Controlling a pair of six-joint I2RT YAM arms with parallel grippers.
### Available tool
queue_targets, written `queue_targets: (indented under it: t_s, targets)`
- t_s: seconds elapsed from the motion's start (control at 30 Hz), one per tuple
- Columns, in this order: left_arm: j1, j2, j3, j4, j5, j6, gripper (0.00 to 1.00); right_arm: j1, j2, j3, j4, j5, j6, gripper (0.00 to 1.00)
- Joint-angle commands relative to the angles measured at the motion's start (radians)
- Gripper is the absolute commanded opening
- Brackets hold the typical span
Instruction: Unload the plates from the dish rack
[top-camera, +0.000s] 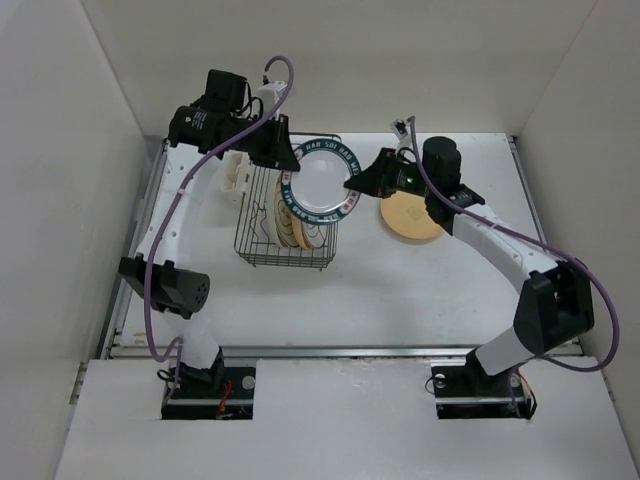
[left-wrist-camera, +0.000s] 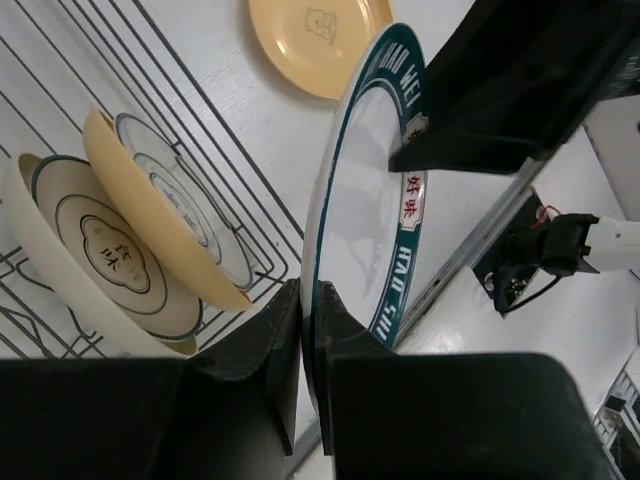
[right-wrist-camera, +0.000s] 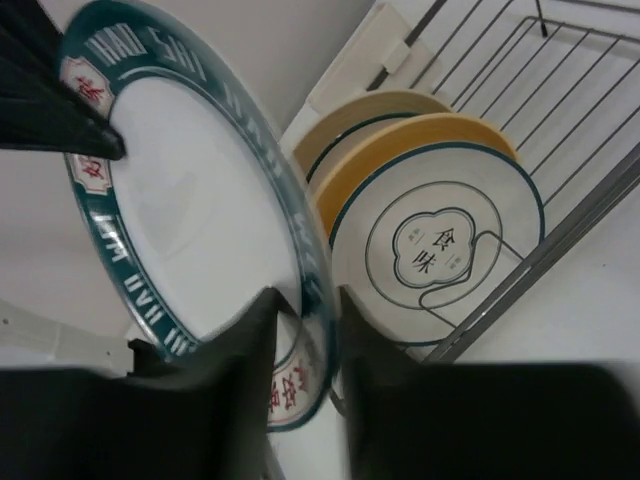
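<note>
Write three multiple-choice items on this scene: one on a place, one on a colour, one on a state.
1. Where does the yellow-tan plate outside the dish rack lie?
A inside it
B on the table, right of the rack
C under the rack

2. What colour is the held plate at its rim?
A red
B plain cream
C dark teal

3. How is that plate held?
A by the left gripper and the right gripper together
B by one gripper only
C by none

Key:
1. B, the top view shows it flat beside the rack.
2. C, a teal lettered band rings it.
3. A, each wrist view shows fingers astride the rim.
</note>
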Motion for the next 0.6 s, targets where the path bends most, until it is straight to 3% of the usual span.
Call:
queue_targets:
  t_s: [0.0, 0.03, 0.13, 0.17, 0.2, 0.27, 0.3, 0.43, 0.47, 0.57]
  targets:
    - [-0.001, -0.041, -0.010, 0.024, 0.099, 0.014, 0.00, 0.013, 0.036, 0.007, 0.068, -0.078, 0.044, 0.10]
    - [-0.001, -0.041, -0.010, 0.024, 0.099, 0.014, 0.00, 0.013, 0.045, 0.007, 0.068, -0.069, 0.045, 0.00]
    - [-0.001, -0.041, -0.010, 0.013, 0.049, 0.037, 0.04, 0.013, 0.019, -0.024, 0.079, -0.021, 0.066, 0.00]
    - [-0.001, -0.041, -0.001, 0.004, 0.014, 0.060, 0.41, 0.013, -0.008, -0.036, 0.079, -0.009, 0.075, 0.00]
    - [-0.001, -0.041, -0.001, -0.007, 0.013, 0.071, 0.62, 0.013, -0.024, -0.045, 0.089, 0.004, 0.095, 0.00]
    - [-0.001, -0.050, 0.014, -0.007, -0.060, 0.083, 0.84, -0.010, -0.059, -0.082, 0.102, 0.033, 0.130, 0.00]
    - [-0.001, -0.050, 0.026, -0.007, -0.089, 0.084, 1.00, -0.021, -0.097, -0.095, 0.102, 0.046, 0.150, 0.00]
    - [-0.001, -0.080, 0.026, 0.016, -0.345, 0.050, 1.00, -0.103, -0.224, -0.167, 0.013, 0.201, 0.276, 0.00]
    - [-0.001, -0.080, 0.036, 0.016, -0.467, 0.041, 1.00, -0.123, -0.255, -0.182, -0.066, 0.246, 0.288, 0.00]
    - [-0.001, -0.080, 0.027, 0.016, -0.620, 0.041, 1.00, -0.179, -0.398, -0.245, -0.194, 0.450, 0.298, 0.00]
